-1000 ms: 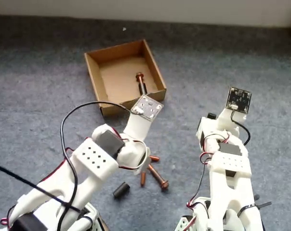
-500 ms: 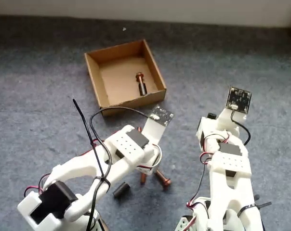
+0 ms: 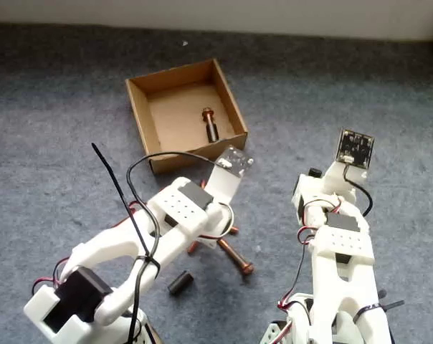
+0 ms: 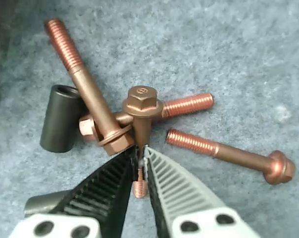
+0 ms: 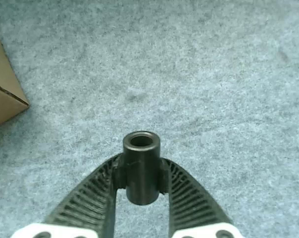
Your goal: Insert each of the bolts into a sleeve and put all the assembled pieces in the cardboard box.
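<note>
Over the fuzzy grey carpet (image 3: 73, 107), the left gripper (image 4: 139, 148) pinches a shiny copper bolt (image 4: 142, 105). The right gripper (image 5: 141, 174) squeezes a smooth dark round sleeve (image 5: 141, 157). One joined piece (image 3: 210, 124) lies in the cardboard box (image 3: 139, 115).

Grey-blue carpet (image 3: 51, 93) covers the surface, meeting a pale wall (image 3: 274, 13) at the far edge

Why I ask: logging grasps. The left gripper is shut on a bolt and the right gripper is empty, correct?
No. The left gripper is shut on a bolt, but the right gripper is not empty: the right wrist view shows it holding a sleeve.
</note>
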You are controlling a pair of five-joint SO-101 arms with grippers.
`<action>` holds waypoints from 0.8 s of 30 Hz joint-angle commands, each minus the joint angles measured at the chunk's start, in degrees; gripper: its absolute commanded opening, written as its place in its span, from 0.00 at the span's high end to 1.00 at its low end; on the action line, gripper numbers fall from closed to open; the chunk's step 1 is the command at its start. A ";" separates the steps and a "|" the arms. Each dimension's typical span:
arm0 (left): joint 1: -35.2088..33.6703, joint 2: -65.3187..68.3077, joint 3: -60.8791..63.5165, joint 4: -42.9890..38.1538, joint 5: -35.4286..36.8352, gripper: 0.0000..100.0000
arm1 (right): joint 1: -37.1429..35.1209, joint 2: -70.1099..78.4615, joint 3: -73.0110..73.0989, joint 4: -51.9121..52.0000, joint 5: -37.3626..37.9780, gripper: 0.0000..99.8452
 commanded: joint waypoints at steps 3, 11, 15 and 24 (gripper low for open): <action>-4.62 -0.04 -1.54 -0.35 -12.04 0.97 | 0.66 -2.07 -0.40 -1.36 0.00 0.99; -6.20 -0.04 -1.63 4.57 -19.52 0.97 | 0.40 -1.98 -0.40 -1.36 0.00 0.99; -7.43 -0.66 -2.86 4.84 -19.43 0.96 | 0.31 -1.89 -0.40 -1.36 0.00 0.99; -7.96 -17.80 -1.10 10.11 -11.96 0.80 | 0.31 -1.71 -0.48 -1.36 0.00 0.99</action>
